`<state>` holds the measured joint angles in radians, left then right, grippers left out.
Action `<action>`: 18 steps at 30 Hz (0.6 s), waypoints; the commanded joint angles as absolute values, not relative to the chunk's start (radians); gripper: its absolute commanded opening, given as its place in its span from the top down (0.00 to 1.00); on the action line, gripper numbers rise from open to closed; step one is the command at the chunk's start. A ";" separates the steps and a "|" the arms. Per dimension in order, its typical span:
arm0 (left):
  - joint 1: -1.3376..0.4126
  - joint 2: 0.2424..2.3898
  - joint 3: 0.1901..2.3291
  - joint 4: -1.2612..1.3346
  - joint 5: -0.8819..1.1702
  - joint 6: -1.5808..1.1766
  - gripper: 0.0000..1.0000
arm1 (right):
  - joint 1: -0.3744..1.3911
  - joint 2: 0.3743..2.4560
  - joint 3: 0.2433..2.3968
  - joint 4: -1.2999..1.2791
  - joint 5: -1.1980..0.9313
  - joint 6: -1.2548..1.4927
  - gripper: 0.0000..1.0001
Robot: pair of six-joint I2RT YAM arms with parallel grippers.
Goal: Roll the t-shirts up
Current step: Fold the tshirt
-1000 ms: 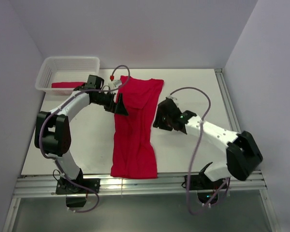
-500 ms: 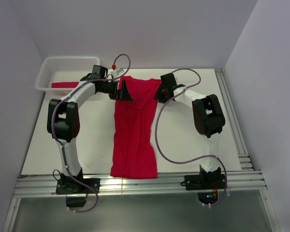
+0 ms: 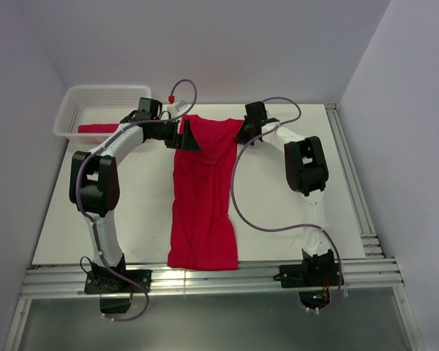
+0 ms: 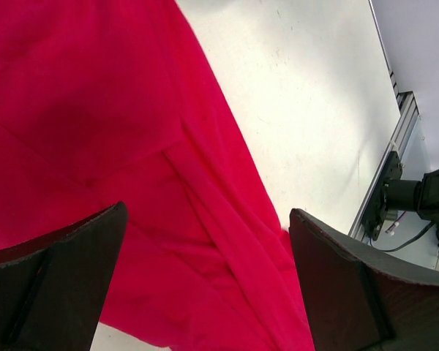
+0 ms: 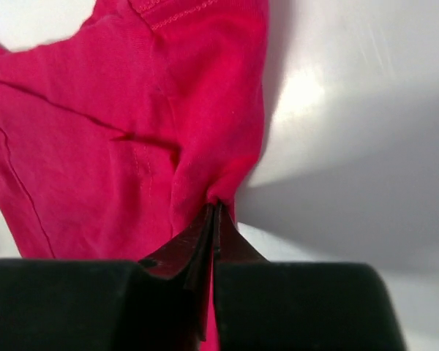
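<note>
Far left, a white lattice basket (image 3: pixel 67 115) sits at the back corner of the surface (image 3: pixel 143 212). The basketed t-shirt (image 3: pixel 95 129) lies rolled up inside it, crimson and already dealt with. Next along, the left claw (image 3: pixel 186 137) is at the far left corner of the flat t-shirt (image 3: pixel 203 205). In its wrist view the claw is spread wide (image 4: pixel 206 213) with red cloth (image 4: pixel 95 110) between and beneath the fingers, gripping nothing. The flat t-shirt lies mid-surface as a long narrow strip, running from the far end toward the near edge, already folded in lengthwise by the look of the seams. To the right, the right claw (image 3: pixel 243 135) is at the far right corner of the same shirt. Its wrist view shows it pressed together (image 5: pixel 214 208), pinching a puckered bit of the cloth's edge (image 5: pixel 95 146). Step in hand, as I judge it: taking hold of the far end of the strip so that rolling can begin, with one corner gripped and the other not. The next move calls for the left claw to close on its own corner. Both would then need to turn the end over evenly toward the near edge, keeping the strip straight so the roll doesn't skew. Count: two t-shirts, one basket, two claws.
</note>
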<state>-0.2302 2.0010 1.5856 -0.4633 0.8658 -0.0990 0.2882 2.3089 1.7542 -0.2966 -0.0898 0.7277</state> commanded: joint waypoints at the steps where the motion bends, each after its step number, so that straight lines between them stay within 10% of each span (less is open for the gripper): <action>1: -0.230 1.901 1.563 -0.425 0.859 -0.080 0.00 | 0.258 2.391 1.876 -0.339 -0.120 0.724 0.99; 10: -0.221 1.871 1.511 -0.411 0.845 -0.058 0.00 | 0.207 2.525 2.104 -0.399 -0.159 0.756 0.97; 14: -0.218 1.868 1.488 -0.410 0.830 -0.043 0.01 | 0.196 2.556 2.183 -0.442 -0.183 0.729 0.65; 18: -0.207 1.832 1.474 -0.411 0.818 -0.032 0.00 | 0.189 2.497 2.151 -0.423 -0.202 0.703 0.61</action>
